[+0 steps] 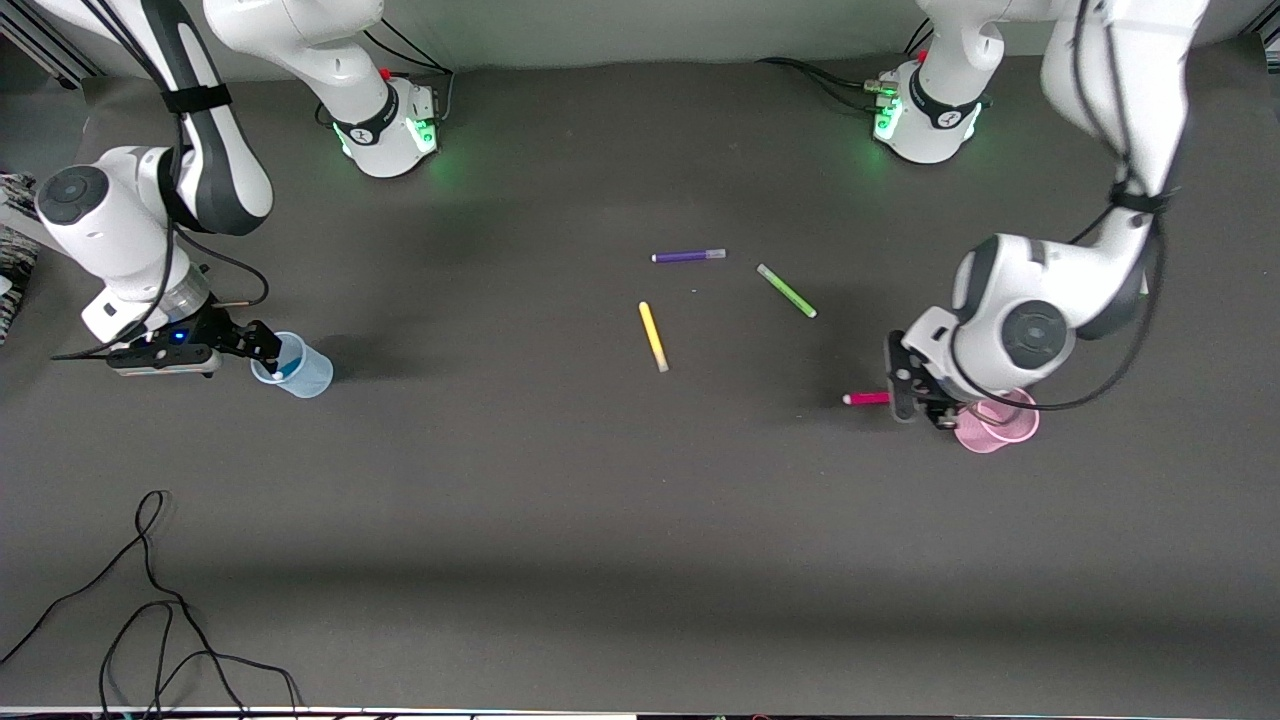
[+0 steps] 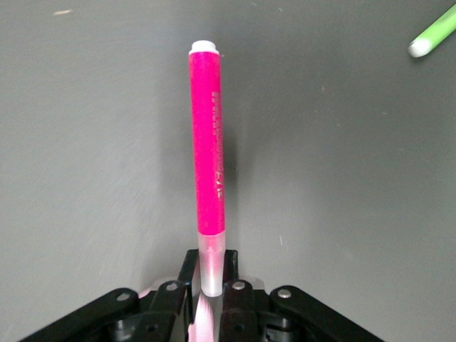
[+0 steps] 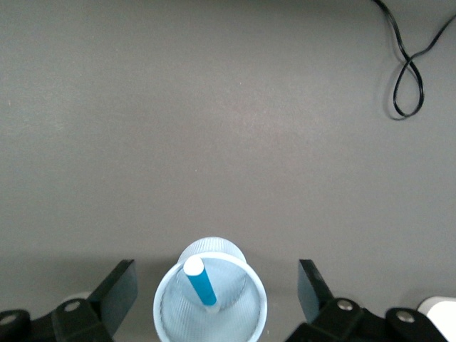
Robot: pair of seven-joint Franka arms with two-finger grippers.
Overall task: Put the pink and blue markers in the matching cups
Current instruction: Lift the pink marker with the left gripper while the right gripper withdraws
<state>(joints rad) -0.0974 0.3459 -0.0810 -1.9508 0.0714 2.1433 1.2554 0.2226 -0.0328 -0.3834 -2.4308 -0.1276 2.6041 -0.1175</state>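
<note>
Tabletop (image 1: 600, 520) of dark grey carries everything, with two Franka arms based along its edge farthest from the front camera. Two cups stand on it: one pale blue cup (image 1: 296, 368) toward the right arm's end and one light pink cup (image 1: 995, 423) toward the left arm's end, well apart. Five markers are in sight: one pink, one blue, one purple, one green, one yellow.

Right arm bends down so that the right gripper (image 1: 262, 345) hangs just over the rim of the blue cup, its jaws spread wide on either side of the cup in the right wrist view (image 3: 211, 296). Blue marker (image 3: 200, 283) stands tilted inside that cup, its pale end up, touched by neither finger.

Left arm folds low with the left gripper (image 1: 905, 392) well clear of the tabletop beside the pink cup, its jaws pinching the pale cap end of the pink marker (image 2: 207, 153). That marker lies level, its body pointing away from the pink cup toward the middle of the tabletop, outside the cup.

Purple marker (image 1: 688, 256), green marker (image 1: 786, 291) and yellow marker (image 1: 653, 336) lie flat near the middle, apart from one another; the yellow one is nearest the front camera, the purple one farthest. Black cable (image 1: 150, 610) loops at the near edge, toward the right arm's end.
</note>
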